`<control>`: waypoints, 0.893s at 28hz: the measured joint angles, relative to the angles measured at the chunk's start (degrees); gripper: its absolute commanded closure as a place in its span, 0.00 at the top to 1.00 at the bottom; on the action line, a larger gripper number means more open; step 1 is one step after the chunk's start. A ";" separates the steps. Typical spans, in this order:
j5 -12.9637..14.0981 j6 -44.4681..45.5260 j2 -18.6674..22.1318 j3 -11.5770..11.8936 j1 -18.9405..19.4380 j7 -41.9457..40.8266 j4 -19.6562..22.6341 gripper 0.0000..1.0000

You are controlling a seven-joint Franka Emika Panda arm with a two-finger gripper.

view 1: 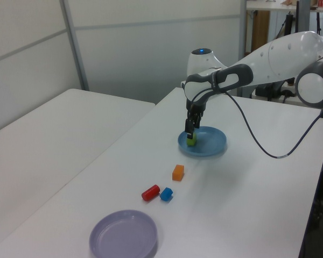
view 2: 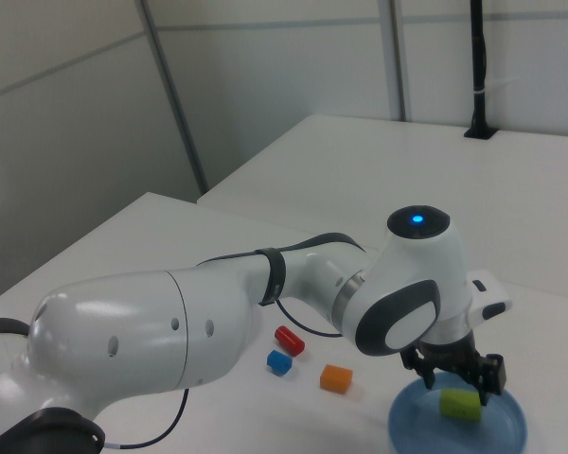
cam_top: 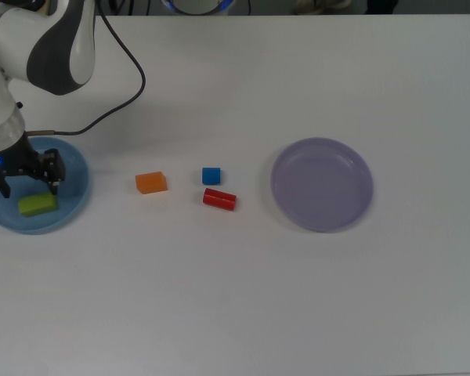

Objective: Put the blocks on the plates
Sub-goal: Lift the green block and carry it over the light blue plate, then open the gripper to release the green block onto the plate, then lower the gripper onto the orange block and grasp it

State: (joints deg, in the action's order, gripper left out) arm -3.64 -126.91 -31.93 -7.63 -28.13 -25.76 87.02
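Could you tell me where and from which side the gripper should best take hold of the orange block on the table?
Come straight down from above on the orange block and close on its two long flat faces, across the short width. It lies flat on the table, a cuboid longer left to right in the top view, standing apart from the blue cube and red piece, so the fingers likely have room.

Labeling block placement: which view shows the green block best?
The top view: green block lies unobstructed on the light blue plate. The right view shows it close, below the pincer. The left view shows just a speck.

A lab: white worktables, bare partition walls.
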 measured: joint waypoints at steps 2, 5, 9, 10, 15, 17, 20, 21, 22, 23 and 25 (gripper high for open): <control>0.00 0.00 0.08 -0.07 0.07 0.00 -0.05 1.00; 0.00 0.80 0.52 -0.28 0.19 0.00 -0.07 1.00; 0.01 7.09 1.81 -0.89 0.72 -0.05 -0.13 1.00; 0.01 9.21 2.20 -1.19 0.92 -0.08 -0.14 1.00; 0.12 19.27 4.07 -2.60 3.21 -0.10 -0.09 1.00; 0.36 21.22 4.42 -3.22 4.57 -0.09 0.21 1.00; 1.03 21.51 4.38 -3.47 6.70 -0.09 0.92 1.00; 1.10 21.51 4.29 -3.50 7.77 -0.04 1.27 1.00; 1.10 21.51 4.21 -3.51 8.48 0.04 1.49 1.00; 1.10 21.51 4.11 -3.51 9.18 0.22 1.71 1.00; 1.10 21.33 3.83 -3.52 10.45 0.89 2.03 1.00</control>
State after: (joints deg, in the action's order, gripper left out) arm -2.54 -105.58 -28.10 -11.15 -17.68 -24.88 89.05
